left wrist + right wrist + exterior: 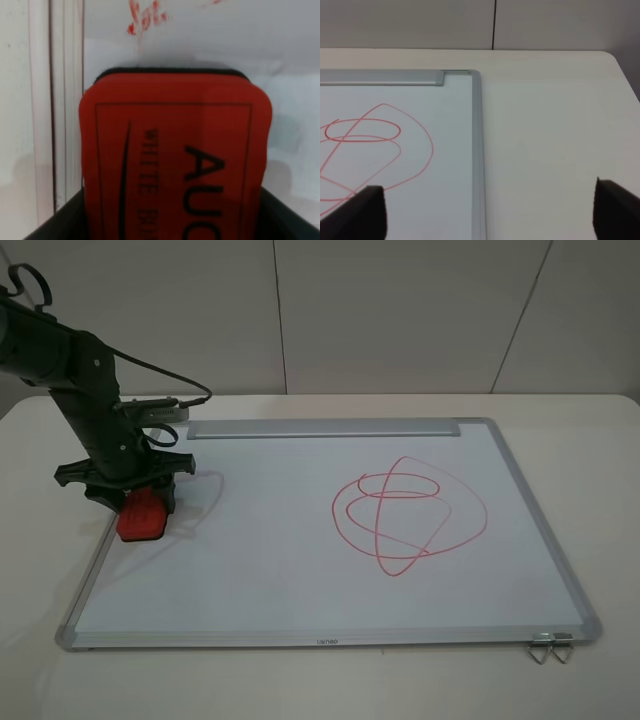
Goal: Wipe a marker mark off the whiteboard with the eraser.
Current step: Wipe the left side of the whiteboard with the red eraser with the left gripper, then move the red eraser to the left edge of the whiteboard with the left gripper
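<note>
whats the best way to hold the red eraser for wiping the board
Grip the eraser across its two long sides, coming from above, as the left gripper has it. The block is flat with its black felt base facing the whiteboard, so side pinches keep the felt free.

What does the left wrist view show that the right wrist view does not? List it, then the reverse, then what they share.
Only the left wrist view shows the eraser, red with dark lettering and a black base, held in the left tool, and smudged red remains of the marker mark just beyond it.

Only the right wrist view shows the large red drawing of overlapping ovals, the tray strip and the open right tool.

Both show the whiteboard, its metal frame and bare table.
</note>
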Available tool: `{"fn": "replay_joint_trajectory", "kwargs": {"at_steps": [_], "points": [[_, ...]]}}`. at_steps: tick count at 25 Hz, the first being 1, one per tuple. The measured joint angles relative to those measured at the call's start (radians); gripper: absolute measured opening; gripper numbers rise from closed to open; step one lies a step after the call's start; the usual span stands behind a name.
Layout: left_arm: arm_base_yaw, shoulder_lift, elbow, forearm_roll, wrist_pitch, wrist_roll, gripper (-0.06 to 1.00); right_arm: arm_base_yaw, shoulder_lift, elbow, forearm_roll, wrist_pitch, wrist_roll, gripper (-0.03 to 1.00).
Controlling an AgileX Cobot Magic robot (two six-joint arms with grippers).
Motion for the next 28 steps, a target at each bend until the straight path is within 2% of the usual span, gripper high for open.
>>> {"fn": "replay_joint_trajectory", "kwargs": {"at_steps": [8,12,22,28], "points": [[-0.031,-0.064,0.042,0.011,0.024,0.000,0.57,0.000,0.000,0.000,0.000,0.000,0.000,0.71],[-0.052,-0.137,0.068,0.021,0.086,0.000,0.57,0.000,0.000,0.000,0.000,0.000,0.000,0.71],[-0.129,-0.269,0.068,0.041,0.142,0.004,0.57,0.000,0.000,0.000,0.000,0.000,0.000,0.71],[-0.173,-0.312,0.146,0.044,0.107,0.004,0.57,0.000,0.000,0.000,0.000,0.000,0.000,0.71]]}}
